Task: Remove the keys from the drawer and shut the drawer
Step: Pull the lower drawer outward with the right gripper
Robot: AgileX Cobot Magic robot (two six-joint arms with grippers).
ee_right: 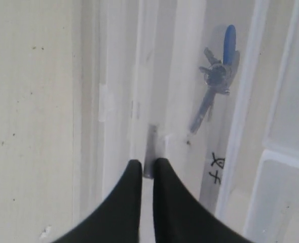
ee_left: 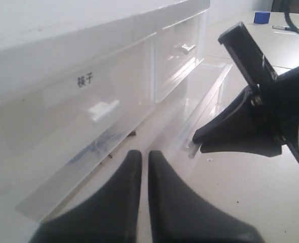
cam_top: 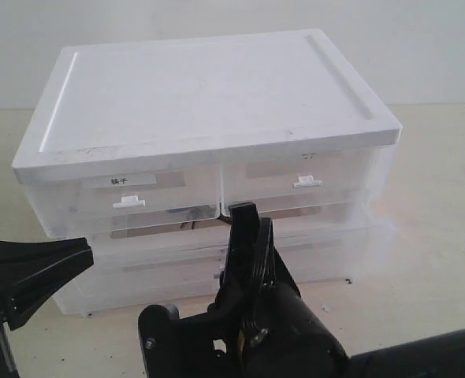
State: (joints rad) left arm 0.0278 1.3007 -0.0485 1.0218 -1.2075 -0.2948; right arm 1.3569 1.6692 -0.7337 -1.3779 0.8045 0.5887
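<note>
Nearest us, at about 8 o'clock in the exterior view, the left pincer (ee_left: 141, 157) hangs over the desk (cam_top: 429, 260) with its fingers drawn almost together on nothing. At 6 o'clock the right pincer (ee_right: 147, 164) reaches up to the front of the cabinet (cam_top: 201, 87), and its wrist camera shows its tips closed narrow on the small handle (ee_right: 149, 147) of the wide lower drawer (cam_top: 154, 260). Beyond that handle, towards 12 o'clock as the exterior camera looks, the keys (ee_right: 216, 76) lie inside this drawer, blue fob and silver blades together, untouched. Farther still sit the two small upper drawers (cam_top: 130, 193), both shut. We judge that the opening step is in hand: the drawer looks to stand only a little way out, and we cannot tell whether the gap is wide enough for a pincer to reach in. The next move, as we see it, calls for a straight pull towards 6 o'clock, level, so the thin handle does not slip, with the light cabinet watched in case it slides along. Lifting the keys out comes after that.
</note>
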